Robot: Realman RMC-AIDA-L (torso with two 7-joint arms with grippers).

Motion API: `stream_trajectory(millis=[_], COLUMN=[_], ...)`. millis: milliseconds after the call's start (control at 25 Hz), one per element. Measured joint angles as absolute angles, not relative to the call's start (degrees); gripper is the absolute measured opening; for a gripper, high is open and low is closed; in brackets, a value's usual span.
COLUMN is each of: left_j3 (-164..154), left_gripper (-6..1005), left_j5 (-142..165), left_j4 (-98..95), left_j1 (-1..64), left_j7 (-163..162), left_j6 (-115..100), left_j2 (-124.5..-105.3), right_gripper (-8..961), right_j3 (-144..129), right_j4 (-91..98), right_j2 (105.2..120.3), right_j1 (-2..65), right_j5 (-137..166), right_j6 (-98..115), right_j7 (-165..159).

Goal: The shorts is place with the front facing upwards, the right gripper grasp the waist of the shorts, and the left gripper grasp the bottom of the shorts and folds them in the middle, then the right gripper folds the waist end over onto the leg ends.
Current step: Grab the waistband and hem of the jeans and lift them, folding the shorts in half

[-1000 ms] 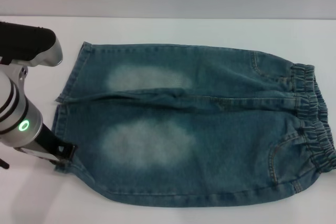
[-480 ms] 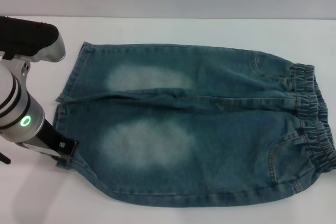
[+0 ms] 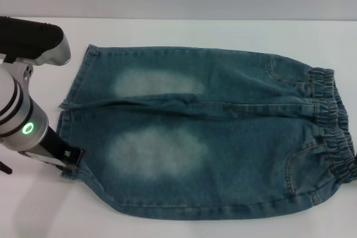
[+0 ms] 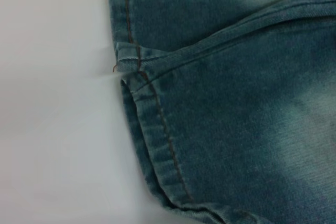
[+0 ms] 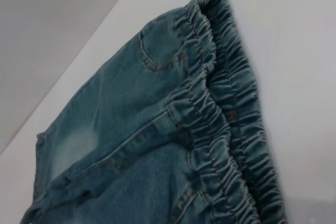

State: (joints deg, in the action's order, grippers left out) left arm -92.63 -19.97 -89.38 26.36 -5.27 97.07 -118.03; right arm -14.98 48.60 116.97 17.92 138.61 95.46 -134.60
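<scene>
The left gripper (image 3: pixel 71 160) touches the bottom of the shorts (image 3: pixel 66 118); jaws closed on the hem.

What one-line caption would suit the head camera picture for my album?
Denim shorts lie flat on a white table while the left gripper meets the hem of the near leg.

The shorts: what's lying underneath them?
The shorts lie spread flat on a white table, which shows around them. Anything beneath the denim is hidden. The left gripper sits at the hem.
</scene>
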Motion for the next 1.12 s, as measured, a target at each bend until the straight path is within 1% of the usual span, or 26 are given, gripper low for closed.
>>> stream_trajectory(millis=[440, 800, 1000, 1120], left_j3=[-92.6, -92.6, -92.6, -92.6], left_gripper=[48, 49, 50, 51], left_j5=[-20.0, -20.0, -20.0, -20.0], left_j4=[-89.5, -89.8, -89.8, -89.8], left_j1=[26.5, 26.5, 26.6, 26.7], left_j7=[-5.3, -5.2, -5.2, -5.3], left_j6=[97.1, 96.9, 96.8, 96.7], left_j2=[-118.12, -118.13, -118.13, -118.12], right_gripper=[776, 676, 436, 312], right_j3=[-17.7, -17.6, -17.4, -17.3], right_j4=[47.5, 47.7, 47.8, 48.0], right_j2=[117.03, 117.08, 117.05, 117.0], right_j1=[19.0, 18.7, 18.6, 18.7], right_j5=[138.6, 138.5, 138.3, 138.2], right_j6=[95.2, 94.9, 94.9, 94.9], right_j7=[-134.3, -133.2, -133.2, -133.1])
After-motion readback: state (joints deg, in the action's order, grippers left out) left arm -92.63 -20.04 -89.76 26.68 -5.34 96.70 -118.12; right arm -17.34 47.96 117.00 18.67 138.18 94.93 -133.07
